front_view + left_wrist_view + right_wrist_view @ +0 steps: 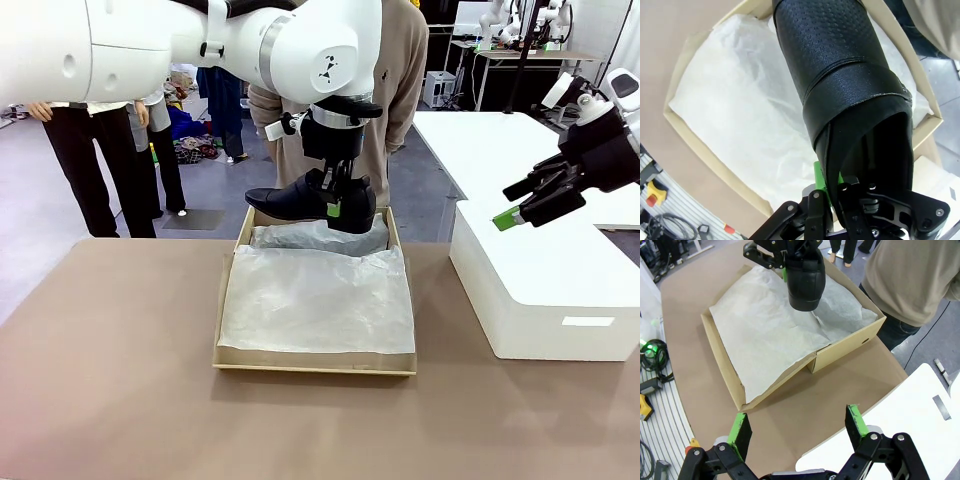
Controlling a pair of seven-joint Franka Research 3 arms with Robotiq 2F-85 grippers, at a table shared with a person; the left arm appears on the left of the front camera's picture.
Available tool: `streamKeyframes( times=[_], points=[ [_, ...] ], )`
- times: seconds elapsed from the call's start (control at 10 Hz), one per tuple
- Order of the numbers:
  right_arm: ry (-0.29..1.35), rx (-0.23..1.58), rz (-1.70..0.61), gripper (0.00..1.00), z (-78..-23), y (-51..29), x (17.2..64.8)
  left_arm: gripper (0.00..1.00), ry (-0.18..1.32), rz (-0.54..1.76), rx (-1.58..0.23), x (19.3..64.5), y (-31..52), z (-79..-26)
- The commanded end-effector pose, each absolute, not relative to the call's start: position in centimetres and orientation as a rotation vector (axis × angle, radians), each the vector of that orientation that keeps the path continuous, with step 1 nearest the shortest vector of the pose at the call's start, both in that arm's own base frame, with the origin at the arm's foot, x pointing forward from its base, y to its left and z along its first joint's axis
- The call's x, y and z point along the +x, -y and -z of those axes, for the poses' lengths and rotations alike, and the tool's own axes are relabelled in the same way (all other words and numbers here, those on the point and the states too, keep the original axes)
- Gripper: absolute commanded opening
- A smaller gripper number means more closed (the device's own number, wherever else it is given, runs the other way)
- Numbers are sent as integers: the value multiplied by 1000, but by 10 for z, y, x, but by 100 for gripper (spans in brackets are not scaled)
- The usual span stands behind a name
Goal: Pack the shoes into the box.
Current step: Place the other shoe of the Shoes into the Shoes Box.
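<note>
Quick status from my end. The left gripper (335, 205) is clamped shut on the heel-end rim of one black dress shoe (300, 200). In the left wrist view it looks like a green pad (820, 175) sits outside the leather and the other finger is down inside the opening. I reckon that's the sane way to carry it: the rim is thin enough to pinch, and the sole hangs roughly level.

The shoe is in the upper middle of the front view, toe pointing to picture left, over the far end of the cardboard shoebox (315, 362). It's low over the white tissue paper (315, 300). I can't tell if the heel touches it yet.

The right gripper (510, 205) has its jaws wide apart with nothing in them. It's parked at the right of the frame above the white block (540, 290), which I'd guess is just to keep the box clear. A person (400, 90) stands right behind the box, across the desk (120, 380).

Writing: nothing I can read. There's a small white tag (275, 130) on the left wrist and a pale sticker (588, 321) on the block's front, both too small.
</note>
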State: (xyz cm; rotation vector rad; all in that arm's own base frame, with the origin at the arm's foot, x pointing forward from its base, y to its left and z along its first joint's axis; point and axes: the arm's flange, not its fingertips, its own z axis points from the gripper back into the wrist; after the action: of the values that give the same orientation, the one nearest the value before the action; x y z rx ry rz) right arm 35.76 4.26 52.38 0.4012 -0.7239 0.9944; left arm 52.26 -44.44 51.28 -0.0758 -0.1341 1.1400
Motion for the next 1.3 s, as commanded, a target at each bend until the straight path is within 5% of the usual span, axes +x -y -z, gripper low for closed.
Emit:
streamKeyframes(
  times=[0.0,1.2],
  points=[
    [753,425,-1014,100,-522,-41,361,0,160,-1198,-71,522,448,-512],
    [753,425,-1014,100,-522,-41,361,0,202,-1396,-60,520,472,-462]
  ],
)
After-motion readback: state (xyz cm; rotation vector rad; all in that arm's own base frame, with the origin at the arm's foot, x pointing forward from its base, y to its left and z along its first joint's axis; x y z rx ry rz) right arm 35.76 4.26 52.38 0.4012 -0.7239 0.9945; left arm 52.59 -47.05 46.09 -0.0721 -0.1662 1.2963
